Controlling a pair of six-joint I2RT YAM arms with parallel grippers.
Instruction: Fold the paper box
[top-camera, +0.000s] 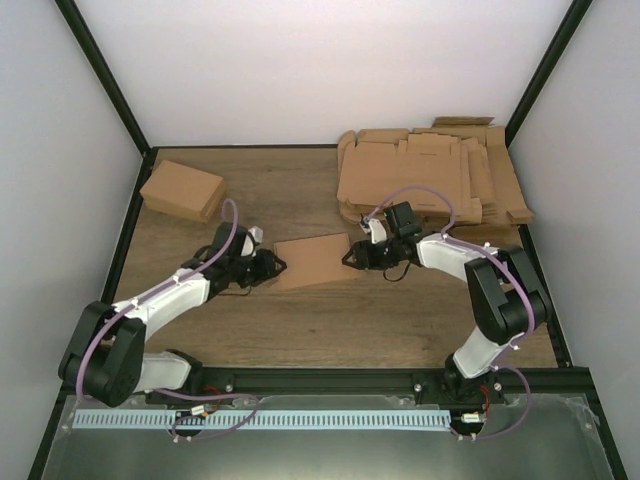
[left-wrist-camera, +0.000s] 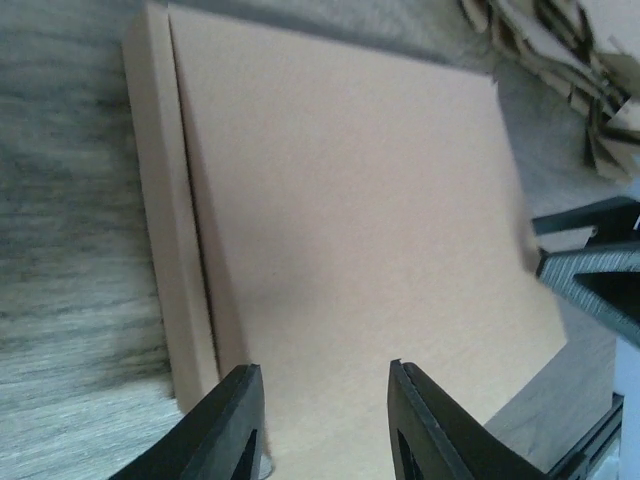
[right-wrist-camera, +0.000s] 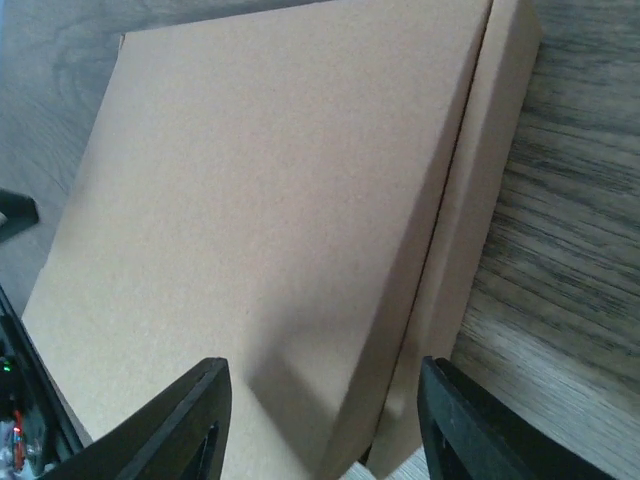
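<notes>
From above, the paper box (top-camera: 310, 260) lies flat in the middle of the table (top-camera: 330, 330). Its long side goes left to right, with the right end a bit higher in the picture. The left arm (top-camera: 165, 300) reaches its left end and the right arm (top-camera: 450, 255) its right end, but the jaws look too small here to read. Another box (top-camera: 182, 190) sits at the upper left and a pile of flat cardboard (top-camera: 430, 175) at the upper right. In the blurry left wrist view the box top fills the frame, with a thin side strip down its left. The left jaws stand apart at the bottom, hiding its near edge and pinching nothing. In the right wrist view the right jaws are wide apart too and grip nothing, and the frame cuts off the box's near end.
</notes>
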